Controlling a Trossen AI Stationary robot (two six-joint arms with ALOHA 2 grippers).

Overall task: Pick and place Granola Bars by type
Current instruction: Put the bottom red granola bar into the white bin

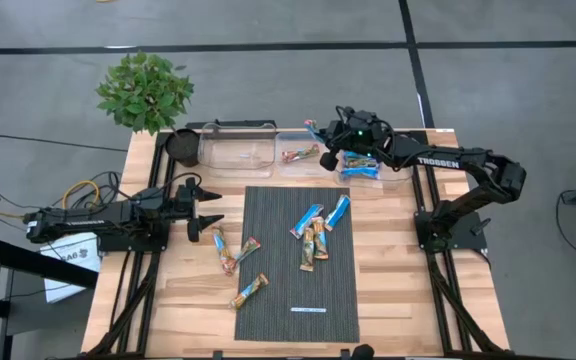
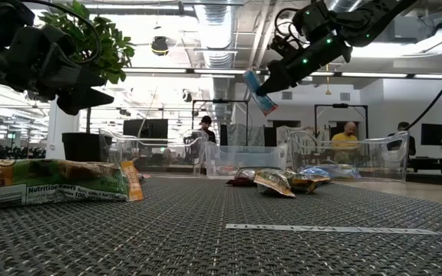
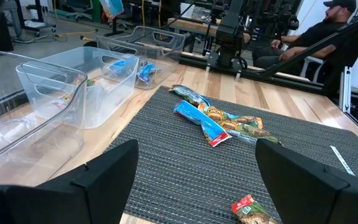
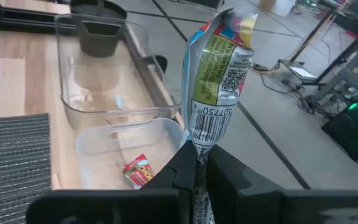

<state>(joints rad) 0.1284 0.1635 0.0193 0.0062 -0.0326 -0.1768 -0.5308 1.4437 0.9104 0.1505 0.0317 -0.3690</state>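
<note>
My right gripper [image 1: 325, 143] hovers above the far edge of the middle clear bin [image 1: 290, 140], shut on a blue-edged granola bar [image 4: 219, 81]. That bar also shows in the low view [image 2: 257, 92], hanging in the air. My left gripper [image 1: 208, 212] is open over the bare wood left of the mat, touching nothing. Blue bars [image 1: 306, 220] and tan-orange bars [image 1: 311, 248] lie flat on the dark mat [image 1: 278, 320]. Three more tan-orange bars [image 1: 226, 250] lie at the mat's left edge. The middle bin holds one tan-orange bar [image 1: 296, 154]. The right bin holds blue bars [image 1: 360, 165]. My right gripper pinches the bar around its middle between the two fingers [image 4: 179, 171]. The bar is lifted clear of everything. In the low view it slants across the fingertips [image 2: 275, 80], with its barcode side toward the wrist camera.
A third clear bin [image 1: 236, 148] and a dark pot [image 1: 182, 146] stand at the table's far left, beside a potted plant [image 1: 146, 90]. A thin white strip [image 1: 308, 310] lies on the mat's near part. People sit in the room beyond the table [image 2: 347, 136].
</note>
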